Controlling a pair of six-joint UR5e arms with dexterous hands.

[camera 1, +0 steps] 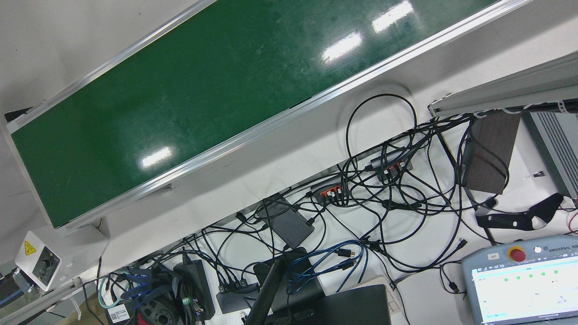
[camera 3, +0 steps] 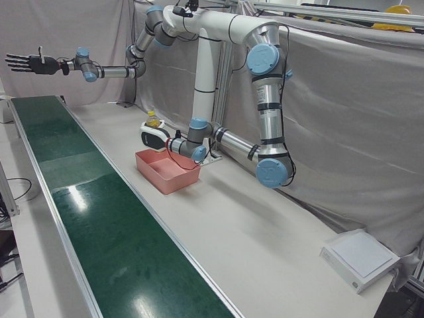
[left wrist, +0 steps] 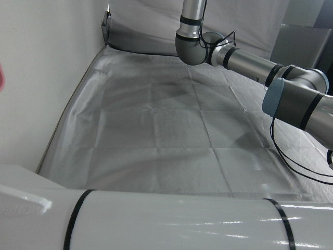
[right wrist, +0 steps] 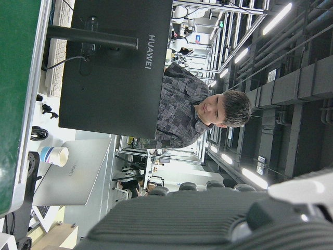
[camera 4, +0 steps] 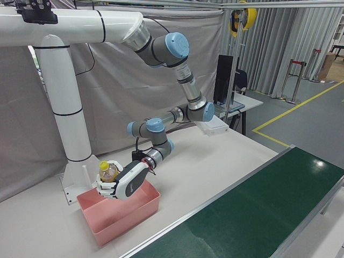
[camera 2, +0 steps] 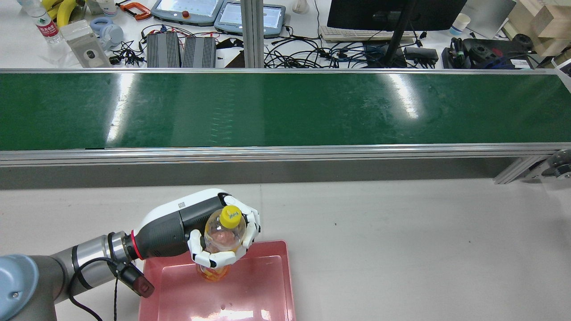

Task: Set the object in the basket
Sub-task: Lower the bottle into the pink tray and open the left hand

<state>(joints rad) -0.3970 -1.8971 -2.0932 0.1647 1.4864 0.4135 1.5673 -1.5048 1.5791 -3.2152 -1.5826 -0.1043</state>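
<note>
A clear bottle point(camera 2: 221, 238) with a yellow cap and orange drink stands upright in my left hand point(camera 2: 196, 223), whose fingers wrap its upper body. Its base is over the middle of the far side of the pink basket point(camera 2: 267, 290); I cannot tell whether it touches the floor. The same shows in the left-front view, with hand point(camera 3: 151, 137), bottle point(camera 3: 153, 120) and basket point(camera 3: 169, 177), and in the right-front view, with hand point(camera 4: 126, 185), bottle point(camera 4: 107, 172) and basket point(camera 4: 121, 220). My right hand point(camera 3: 26, 63) is open, fingers spread, raised high over the far end of the belt.
The green conveyor belt point(camera 2: 285, 109) runs across the table beyond the basket. A desk with monitors, pendants and cables point(camera 2: 339, 49) lies behind it. A flat white box point(camera 3: 361, 258) sits at the table's corner. Grey curtains point(camera 3: 344, 119) back the arms.
</note>
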